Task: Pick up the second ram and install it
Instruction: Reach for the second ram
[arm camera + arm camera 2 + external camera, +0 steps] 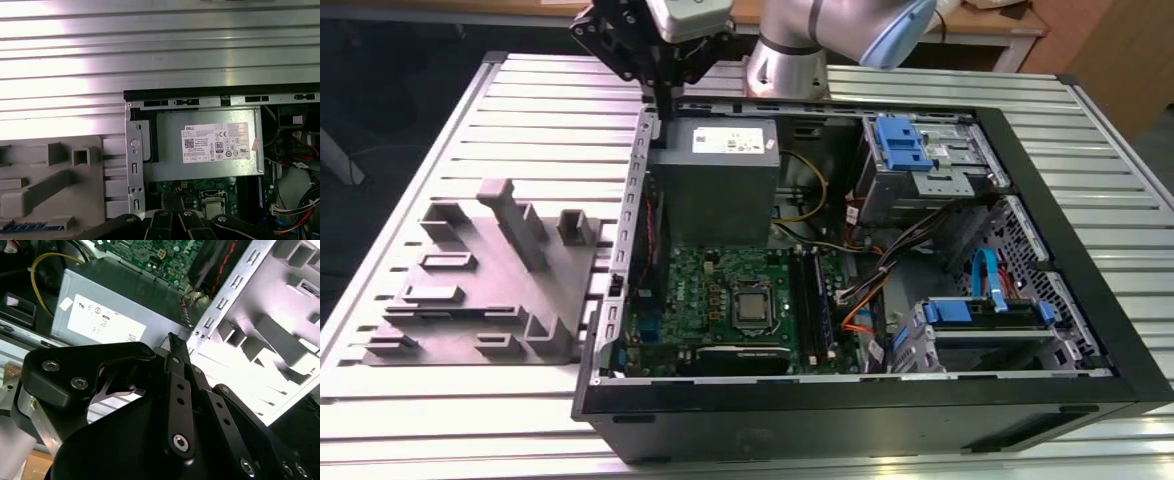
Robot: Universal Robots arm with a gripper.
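Arm high: gripper (663, 102) hangs over the case (854, 425) rear edge, above the PSU (714, 190). Fingers are drawn narrow, nothing seen between them. By my read, the second ram (31, 227) is the blue strip lying in the grey fixture (454, 265) beside the case, well apart from the gripper. Another stick (817, 300) sits in the board already. Pick judged not begun. For a good grasp: open wide, come down square, pinch the long edges mid-length, stay off the chips.

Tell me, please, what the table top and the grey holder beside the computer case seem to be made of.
The table top looks like bare aluminium with a satin finish: its ribbed slats throw bright glare. The grey holder is probably matte plastic: uniform dull grey, blocky moulded shapes, no shine.
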